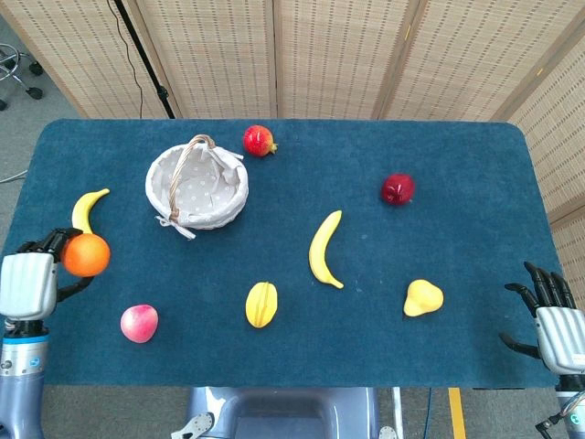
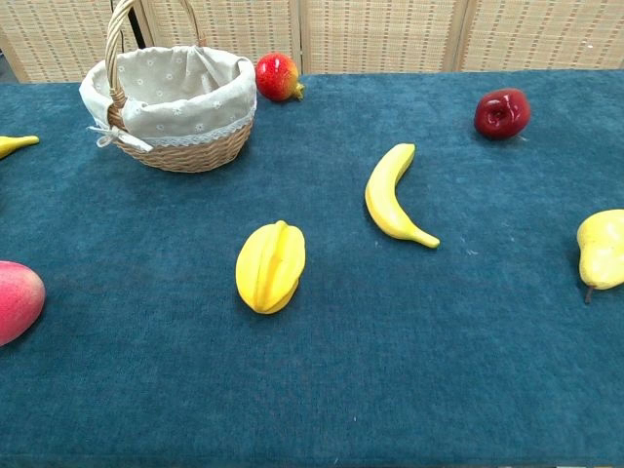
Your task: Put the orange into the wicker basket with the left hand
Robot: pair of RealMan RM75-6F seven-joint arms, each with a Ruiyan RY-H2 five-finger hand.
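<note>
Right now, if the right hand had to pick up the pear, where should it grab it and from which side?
Probably around the wide lower body of the pear, from above. It lies on its side on the table, so the top is exposed, and nothing crowds it. The narrow neck, seen in the chest view, would likely offer less to hold. The right hand sits open nearby.
</note>
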